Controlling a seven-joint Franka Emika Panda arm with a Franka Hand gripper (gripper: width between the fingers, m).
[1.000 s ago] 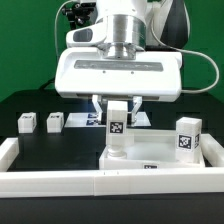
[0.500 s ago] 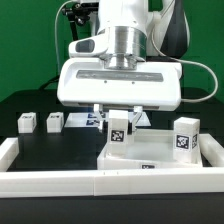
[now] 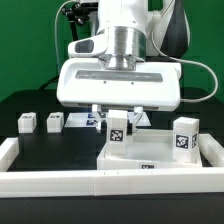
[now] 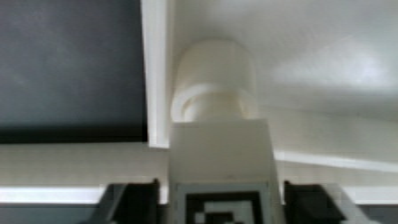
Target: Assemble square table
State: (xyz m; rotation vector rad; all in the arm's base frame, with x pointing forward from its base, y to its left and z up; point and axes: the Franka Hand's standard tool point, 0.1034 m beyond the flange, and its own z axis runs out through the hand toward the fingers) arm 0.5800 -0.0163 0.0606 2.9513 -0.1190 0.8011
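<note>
While tool (image 3: 118, 120) opens around a leg (image 3: 118, 134) | leg upright at square top (image 3: 160, 153) edge | rail (image 3: 60, 180) near top

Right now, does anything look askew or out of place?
Nothing stands out. The white tagged block leg under the pincer and the corner leg stand upright on the white square plastic top; two spare legs lie flat on the black table.

black table (image 3: 40, 100), white border rail (image 3: 60, 181)

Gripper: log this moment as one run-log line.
gripper: opening around upright leg | leg: on square table top | second leg: upright on top | loose legs: two, off top
</note>
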